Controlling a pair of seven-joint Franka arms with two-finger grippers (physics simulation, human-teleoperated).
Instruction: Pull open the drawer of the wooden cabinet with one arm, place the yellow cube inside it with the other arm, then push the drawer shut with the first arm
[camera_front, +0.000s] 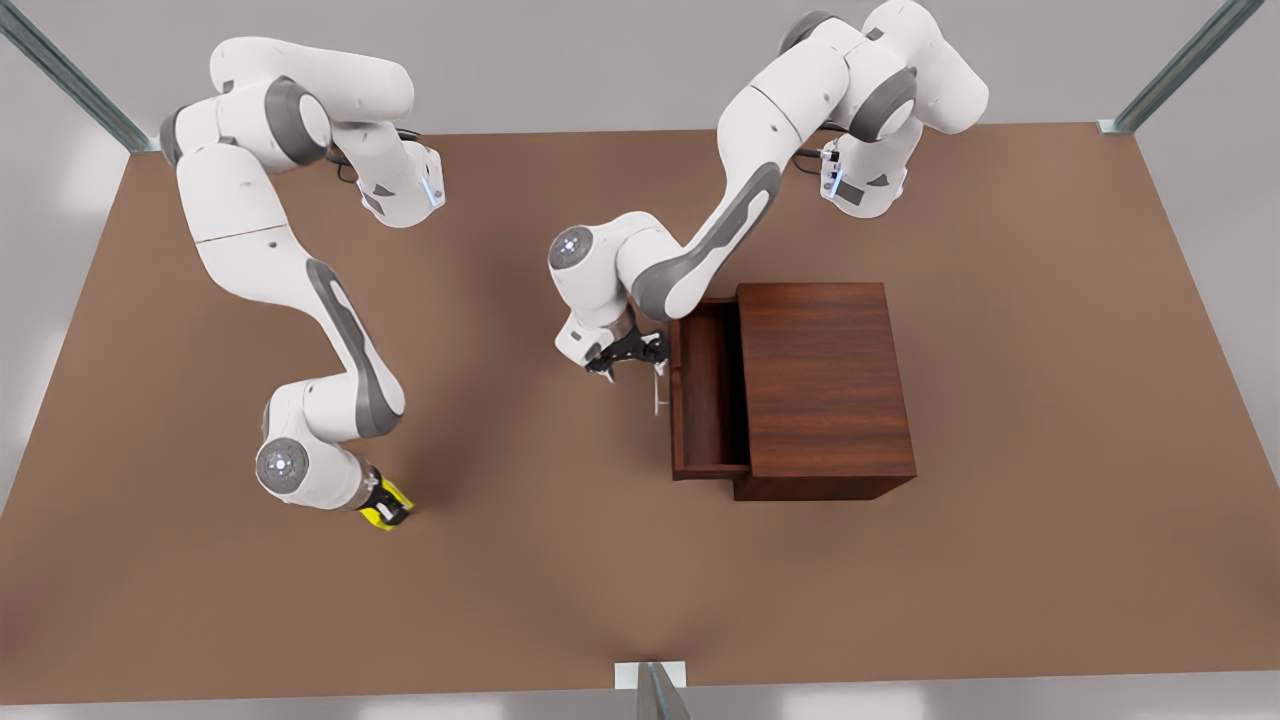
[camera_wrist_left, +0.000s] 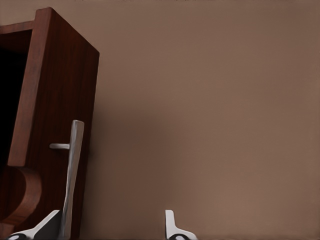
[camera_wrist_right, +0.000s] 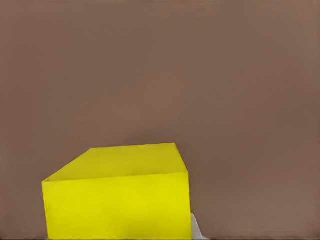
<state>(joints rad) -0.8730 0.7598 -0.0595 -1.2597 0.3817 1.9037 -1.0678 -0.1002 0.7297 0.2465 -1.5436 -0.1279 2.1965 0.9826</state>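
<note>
A brown table holds the wooden cabinet, its drawer pulled open toward the front view's left, silver bar handle facing out. The opening step looks finished; carrying the cube over seems to be the step in hand. My left gripper sits beside the handle, fingers spread, holding nothing. My right gripper, well apart near the front view's lower left, pinches the yellow cube just above the table. Next I must lift it over the drawer's front panel and release inside.
</note>
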